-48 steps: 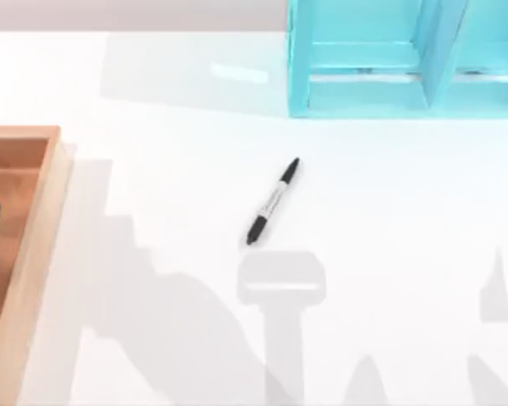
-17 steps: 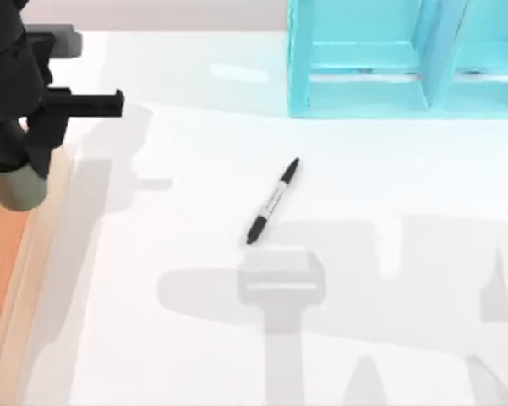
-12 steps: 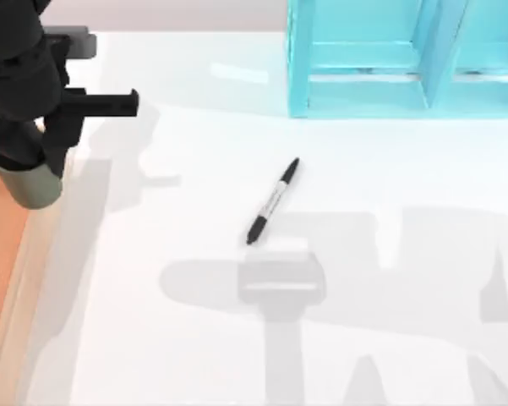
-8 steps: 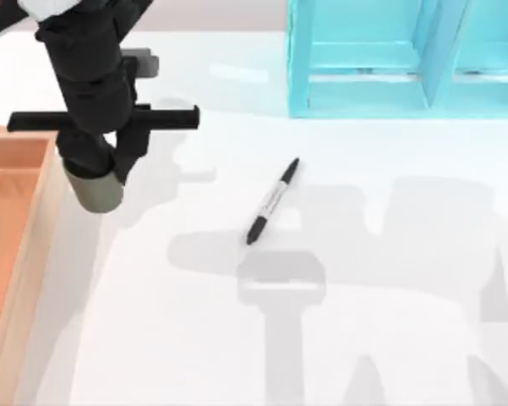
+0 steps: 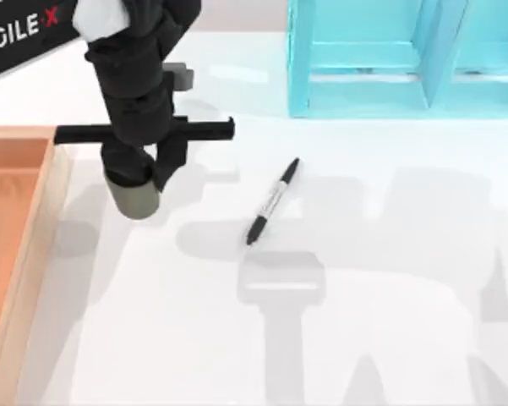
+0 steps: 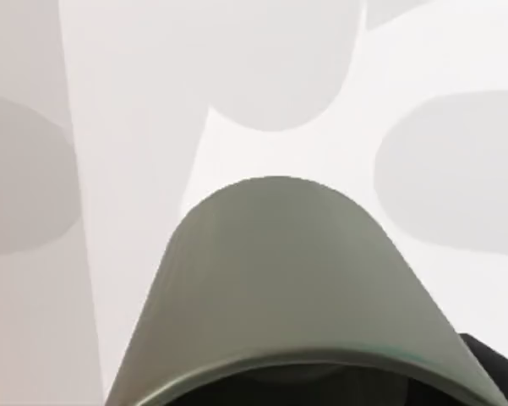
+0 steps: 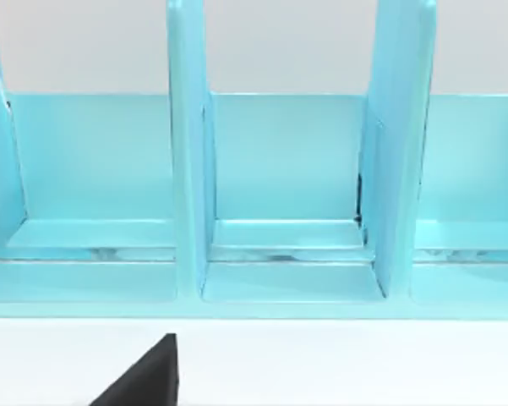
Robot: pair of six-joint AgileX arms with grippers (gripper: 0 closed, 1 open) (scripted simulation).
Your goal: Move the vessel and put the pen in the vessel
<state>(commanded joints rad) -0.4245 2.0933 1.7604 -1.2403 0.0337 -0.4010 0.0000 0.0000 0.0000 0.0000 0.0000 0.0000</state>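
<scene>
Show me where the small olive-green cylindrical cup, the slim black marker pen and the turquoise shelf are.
Small olive-green cylindrical cup [image 5: 136, 200]: top view, on its side wall.
Slim black marker pen [image 5: 272, 201]: top view, on its label band.
Turquoise shelf [image 5: 363, 80]: top view, on its lower board.

One small olive-green cylindrical cup [image 5: 136, 199] is on view, and the left wrist view confirms just the one [image 6: 287, 288]. One slim black marker with a grey-white label band [image 5: 272, 201] lies on the white table [image 5: 389, 279]. One large wooden tray [image 5: 25, 245] sits at the left edge. One turquoise shelf unit [image 5: 389, 59] stands at the back; the right wrist view counts two upright dividers in it [image 7: 279, 194].
</scene>
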